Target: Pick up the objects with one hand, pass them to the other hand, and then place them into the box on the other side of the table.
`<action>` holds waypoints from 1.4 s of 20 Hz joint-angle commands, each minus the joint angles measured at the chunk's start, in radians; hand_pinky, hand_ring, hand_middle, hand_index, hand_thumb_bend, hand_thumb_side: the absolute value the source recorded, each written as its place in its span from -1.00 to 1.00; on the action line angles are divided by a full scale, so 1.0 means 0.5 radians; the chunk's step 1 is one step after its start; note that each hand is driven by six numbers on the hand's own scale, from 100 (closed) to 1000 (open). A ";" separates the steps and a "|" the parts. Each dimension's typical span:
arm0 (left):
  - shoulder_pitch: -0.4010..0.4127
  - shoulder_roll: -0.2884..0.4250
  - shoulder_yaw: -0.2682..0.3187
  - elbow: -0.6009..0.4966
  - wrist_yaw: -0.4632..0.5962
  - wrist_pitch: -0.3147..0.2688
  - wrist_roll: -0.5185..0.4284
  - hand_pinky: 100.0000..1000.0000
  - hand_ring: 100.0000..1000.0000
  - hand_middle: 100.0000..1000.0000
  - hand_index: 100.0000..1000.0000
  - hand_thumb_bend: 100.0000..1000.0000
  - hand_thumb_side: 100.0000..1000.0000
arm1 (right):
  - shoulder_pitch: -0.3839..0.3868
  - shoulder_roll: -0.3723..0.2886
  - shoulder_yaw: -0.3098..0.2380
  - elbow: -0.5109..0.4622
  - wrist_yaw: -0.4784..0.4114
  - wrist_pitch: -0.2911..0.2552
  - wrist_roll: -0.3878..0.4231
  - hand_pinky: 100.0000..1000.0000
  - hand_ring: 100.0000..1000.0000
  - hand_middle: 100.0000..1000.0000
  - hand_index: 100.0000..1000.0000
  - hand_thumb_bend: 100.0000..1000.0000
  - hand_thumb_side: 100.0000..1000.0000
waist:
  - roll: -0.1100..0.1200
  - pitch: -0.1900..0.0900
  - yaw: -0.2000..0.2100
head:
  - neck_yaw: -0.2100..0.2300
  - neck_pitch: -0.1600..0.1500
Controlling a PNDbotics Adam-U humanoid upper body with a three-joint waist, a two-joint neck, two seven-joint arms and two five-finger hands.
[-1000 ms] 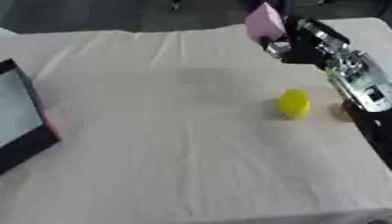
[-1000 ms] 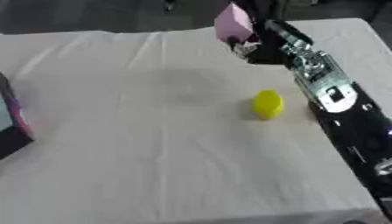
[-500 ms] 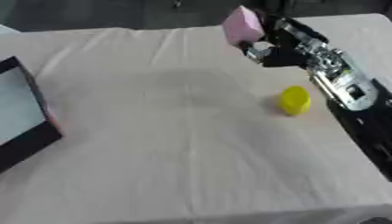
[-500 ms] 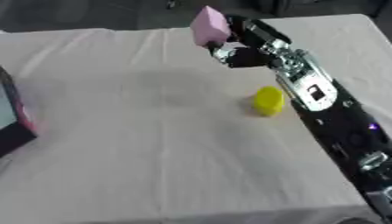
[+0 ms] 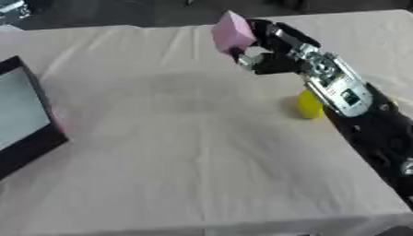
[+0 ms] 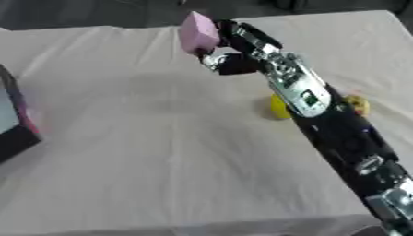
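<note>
Right hand (image 5: 270, 50) curled around a pink block (image 5: 232, 32), held above the cloth-covered desk (image 5: 185, 152) toward 12 o'clock. Left hand just in view at the top left corner. Yellow object (image 5: 309, 104) resting on the desk at 3 o'clock, beneath the forearm. Dark box (image 5: 24, 120) at 9 o'clock. Best to keep the block's free face exposed, carried toward centre for the handover.

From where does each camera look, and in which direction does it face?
Left eye view: from the robot's head, looking down at the table; the right arm enters from the right, its right hand holding a pink block.
Right eye view: same head, same downward look, set slightly to the right; the same arm shows.
Both share the block, a yellow object and the box at the left.
</note>
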 commanded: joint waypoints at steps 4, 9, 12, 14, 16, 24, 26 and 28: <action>-0.122 -0.087 -0.116 0.123 -0.095 0.026 -0.100 0.69 0.73 0.76 0.74 -0.30 0.14 | -0.050 0.013 0.037 -0.035 0.036 -0.005 -0.016 0.80 0.58 -0.15 -0.07 -1.00 -0.62 | -0.001 -0.037 0.013 | 0.007 0.003; -0.166 -0.193 -0.152 0.225 -0.121 0.041 -0.133 0.70 0.74 0.76 0.73 -0.32 0.16 | -0.076 0.036 0.072 -0.044 0.082 -0.014 -0.022 0.80 0.57 -0.15 -0.07 -1.00 -0.66 | 0.002 -0.026 0.022 | 0.011 0.000; -0.188 -0.259 -0.173 0.271 -0.138 0.054 -0.165 0.70 0.74 0.76 0.73 -0.32 0.18 | -0.099 0.048 0.098 -0.048 0.107 -0.017 -0.019 0.80 0.57 -0.15 -0.06 -1.00 -0.68 | 0.004 -0.017 0.028 | 0.006 -0.002; -0.195 -0.297 -0.177 0.301 -0.154 0.071 -0.177 0.70 0.74 0.76 0.72 -0.32 0.17 | -0.110 0.058 0.111 -0.048 0.122 -0.007 -0.021 0.80 0.57 -0.15 -0.06 -1.00 -0.68 | 0.004 -0.013 0.031 | 0.002 -0.002; -0.198 -0.336 -0.177 0.333 -0.180 0.091 -0.167 0.70 0.74 0.75 0.71 -0.32 0.17 | -0.119 0.068 0.124 -0.049 0.140 0.005 -0.025 0.79 0.58 -0.15 -0.06 -1.00 -0.70 | 0.003 -0.010 0.031 | 0.001 -0.002; -0.223 -0.495 -0.216 0.463 -0.290 0.096 -0.183 0.70 0.74 0.75 0.70 -0.28 0.17 | -0.162 0.112 0.176 -0.052 0.227 0.065 -0.014 0.79 0.57 -0.15 -0.06 -1.00 -0.73 | 0.002 0.002 0.035 | -0.003 -0.006; -0.233 -0.528 -0.218 0.491 -0.320 0.088 -0.182 0.70 0.73 0.75 0.70 -0.27 0.15 | -0.173 0.122 0.187 -0.046 0.256 0.074 -0.008 0.78 0.57 -0.15 -0.06 -1.00 -0.76 | 0.003 0.007 0.036 | 0.000 -0.013; -0.244 -0.567 -0.220 0.530 -0.364 0.076 -0.167 0.70 0.73 0.74 0.70 -0.22 0.09 | -0.186 0.131 0.200 -0.041 0.283 0.087 -0.003 0.78 0.56 -0.16 -0.07 -1.00 -0.78 | 0.004 0.012 0.036 | 0.005 -0.016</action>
